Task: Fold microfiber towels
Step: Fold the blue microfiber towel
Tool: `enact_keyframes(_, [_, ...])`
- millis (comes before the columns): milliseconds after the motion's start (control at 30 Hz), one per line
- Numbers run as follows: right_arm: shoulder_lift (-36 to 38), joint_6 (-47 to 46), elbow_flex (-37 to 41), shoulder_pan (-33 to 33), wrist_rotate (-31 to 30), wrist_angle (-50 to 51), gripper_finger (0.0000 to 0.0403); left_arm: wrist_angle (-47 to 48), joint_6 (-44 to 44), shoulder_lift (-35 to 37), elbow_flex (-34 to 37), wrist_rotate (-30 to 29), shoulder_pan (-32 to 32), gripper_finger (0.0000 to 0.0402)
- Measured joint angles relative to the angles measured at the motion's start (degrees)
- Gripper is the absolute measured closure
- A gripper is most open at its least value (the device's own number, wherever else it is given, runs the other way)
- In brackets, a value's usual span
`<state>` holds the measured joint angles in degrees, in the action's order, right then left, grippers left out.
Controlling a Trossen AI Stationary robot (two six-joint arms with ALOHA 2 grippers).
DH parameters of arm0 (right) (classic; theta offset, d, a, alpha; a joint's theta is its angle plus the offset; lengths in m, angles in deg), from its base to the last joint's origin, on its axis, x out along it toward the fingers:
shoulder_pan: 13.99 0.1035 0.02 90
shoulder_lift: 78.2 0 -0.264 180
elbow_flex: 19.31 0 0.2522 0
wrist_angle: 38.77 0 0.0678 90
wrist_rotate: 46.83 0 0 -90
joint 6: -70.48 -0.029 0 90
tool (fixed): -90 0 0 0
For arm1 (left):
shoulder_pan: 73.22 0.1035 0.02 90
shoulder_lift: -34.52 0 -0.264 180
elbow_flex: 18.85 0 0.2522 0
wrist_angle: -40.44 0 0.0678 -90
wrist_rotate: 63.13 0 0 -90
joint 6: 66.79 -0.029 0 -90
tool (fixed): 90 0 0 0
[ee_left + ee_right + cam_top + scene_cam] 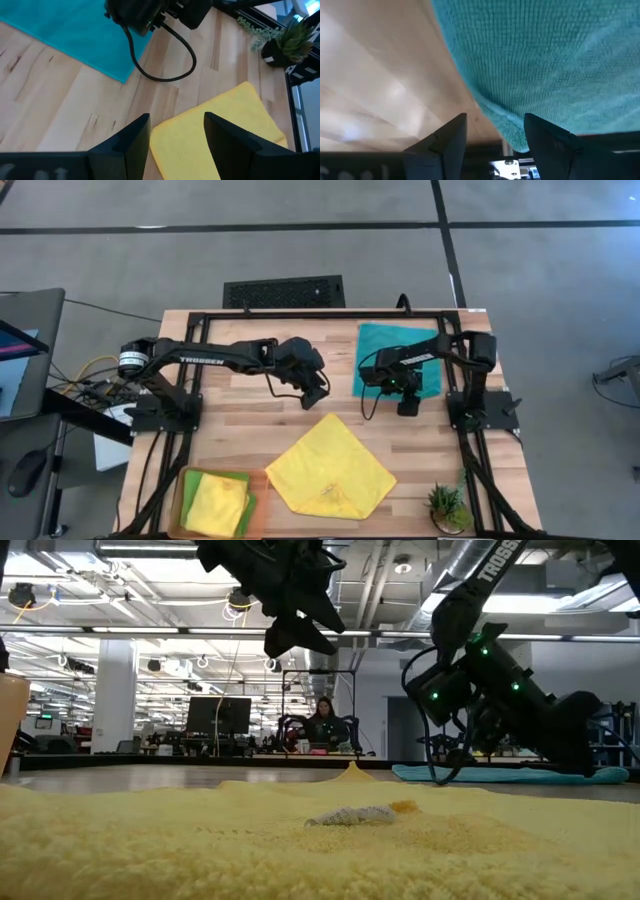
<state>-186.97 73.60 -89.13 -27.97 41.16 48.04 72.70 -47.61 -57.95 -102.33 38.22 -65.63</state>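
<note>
Facing you: yellow towel (pixel 330 472) spread flat as a diamond on the worktop (pixel 230 420), its far corner pointing toward the arms, unfolded
Other towels: teal towel (pixel 378 340) flat at the far right of the worktop, partly under the right arm; a yellow and a lime green towel (pixel 191 481) stacked in the orange tray (pixel 177 498) at the near left corner
Left tool (pixel 316 395): hovers just beyond the diamond's far corner, fingers parted, holding nothing; you are nearer with this one
Right tool (pixel 408 406): at the teal towel's near edge, fingers parted, empty
Key relation: the far corner lies just ahead of the left tool; the diamond's diagonal runs from there toward the near edge
Writing: "TROSSEN" on the left arm (pixel 200 360)
Nearby: potted plant (pixel 447 507), near right
</note>
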Motion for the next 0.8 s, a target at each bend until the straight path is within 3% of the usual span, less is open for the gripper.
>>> enact_keyframes(300, [-0.31,0.55,0.03,0.07,0.24,-3.99,0.0183,0.07,0.0,0.0,0.0,0.0,0.0,0.0223])
enact_keyframes(433, [-0.31,0.55,0.05,0.07,0.41,-4.11,0.0203,0.09,0.02,0.0,0.0,0.0,0.0,0.0223])
enact_keyframes(667, [-0.27,1.27,-0.01,0.17,0.39,-4.47,0.03,0.52,-0.13,0.0,0.0,0.02,0.0,0.0223])
enact_keyframes(800, [0.53,1.42,0.0,0.6,0.16,-4.87,0.0367,2.64,-4.86,-0.14,0.04,-1.6,-0.02,0.0223])
